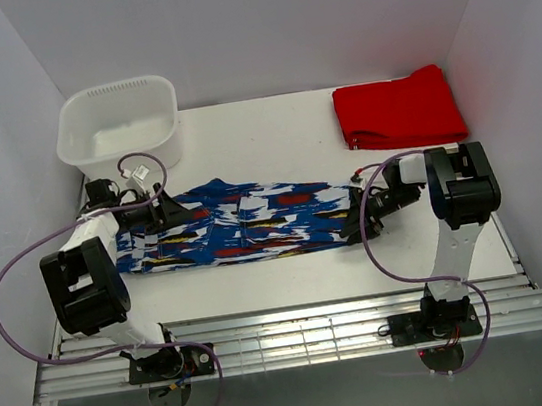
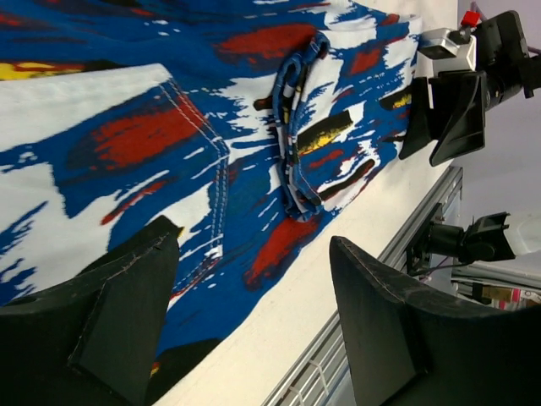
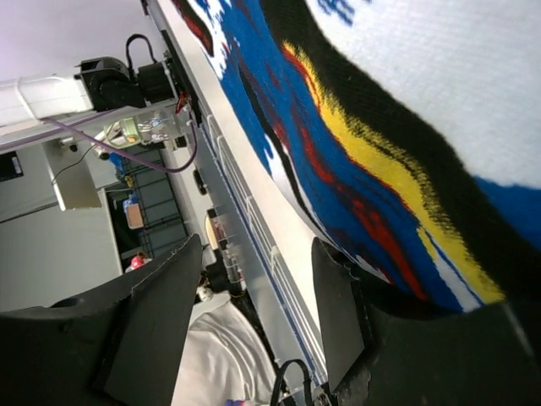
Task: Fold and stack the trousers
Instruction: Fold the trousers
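Observation:
The trousers [image 1: 243, 222], printed blue, white and red with black and yellow streaks, lie folded lengthwise in a long strip across the middle of the table. My left gripper [image 1: 165, 218] is at their left end, low over the fabric. In the left wrist view it [image 2: 254, 245] is open, one finger over the trousers [image 2: 194, 144], the other over the table's front edge. My right gripper [image 1: 363, 222] is at the trousers' right end. In the right wrist view it [image 3: 258, 245] is open, with the printed fabric [image 3: 380, 144] lying against one finger.
A plain red folded garment [image 1: 399, 109] lies at the back right. A white tub [image 1: 119, 123] stands at the back left. Metal rails [image 1: 298, 325] run along the table's near edge. White walls close in both sides. The right gripper also shows in the left wrist view [image 2: 448, 110].

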Robot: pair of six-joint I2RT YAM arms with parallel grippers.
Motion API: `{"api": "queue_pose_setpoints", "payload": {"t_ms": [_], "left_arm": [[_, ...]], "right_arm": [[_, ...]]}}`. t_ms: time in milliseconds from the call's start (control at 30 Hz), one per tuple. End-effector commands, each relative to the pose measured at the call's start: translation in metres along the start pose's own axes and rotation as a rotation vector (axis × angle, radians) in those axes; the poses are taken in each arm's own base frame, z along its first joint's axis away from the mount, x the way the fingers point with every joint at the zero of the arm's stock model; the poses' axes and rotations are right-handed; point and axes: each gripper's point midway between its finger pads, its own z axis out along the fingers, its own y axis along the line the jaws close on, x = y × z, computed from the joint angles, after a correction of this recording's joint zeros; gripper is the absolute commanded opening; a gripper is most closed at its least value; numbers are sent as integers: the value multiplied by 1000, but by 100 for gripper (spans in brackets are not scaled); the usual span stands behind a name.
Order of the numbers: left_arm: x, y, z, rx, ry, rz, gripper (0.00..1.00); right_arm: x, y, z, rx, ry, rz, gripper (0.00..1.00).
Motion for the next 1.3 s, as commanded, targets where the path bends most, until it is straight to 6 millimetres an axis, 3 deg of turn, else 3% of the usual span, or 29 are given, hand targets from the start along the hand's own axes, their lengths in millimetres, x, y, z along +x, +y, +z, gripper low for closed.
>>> {"api": "queue_pose_setpoints", "payload": {"t_ms": [0, 133, 233, 333, 533, 667, 733, 800, 833, 900, 933, 967, 1033, 1133, 1167, 1233, 1267], "left_arm": [[-15, -4, -7, 22, -23, 41, 83], [-10, -11, -8, 60, -19, 53, 83], [-8, -14, -9, 76, -23, 70, 83], [-11, -14, -10, 65, -31, 81, 84], [-21, -6, -11, 23, -55, 49, 90], [-34, -1, -15, -9, -73, 46, 98], [-38, 2, -17, -29, -74, 43, 98], [-49, 6, -23, -96, -88, 89, 98], [-55, 8, -26, -127, -104, 116, 98], [-65, 16, -35, -217, -136, 171, 98], [-74, 12, -43, -245, -173, 211, 98], [-79, 14, -51, -270, -196, 224, 98], [-90, 19, -70, -335, -254, 223, 98], [-93, 20, -87, -316, -281, 182, 98], [-95, 28, -101, -324, -307, 154, 98], [-97, 36, -120, -305, -356, 124, 98], [-97, 38, -125, -305, -368, 124, 98]], "right_arm": [[-33, -13, -11, 118, -48, -134, 62], [-73, 53, -32, 8, -157, -268, 62], [-102, 67, -44, 62, -229, -374, 62], [-126, 61, -48, 114, -292, -394, 62], [-170, 14, -40, 196, -372, -332, 57], [-172, -25, -26, 219, -339, -262, 55], [-172, -25, -27, 228, -332, -273, 55], [-176, 1, -36, 224, -343, -324, 54], [-186, 21, -46, 243, -362, -395, 55], [-187, 63, -72, 288, -414, -464, 62], [-189, 80, -83, 305, -439, -493, 67], [-180, 89, -97, 381, -439, -537, 78], [-172, 90, -109, 469, -428, -565, 84], [-152, 75, -129, 600, -419, -538, 87], [-148, 68, -155, 645, -477, -491, 85], [-146, 70, -177, 695, -517, -505, 85], [-145, 68, -205, 807, -569, -507, 80]]}}
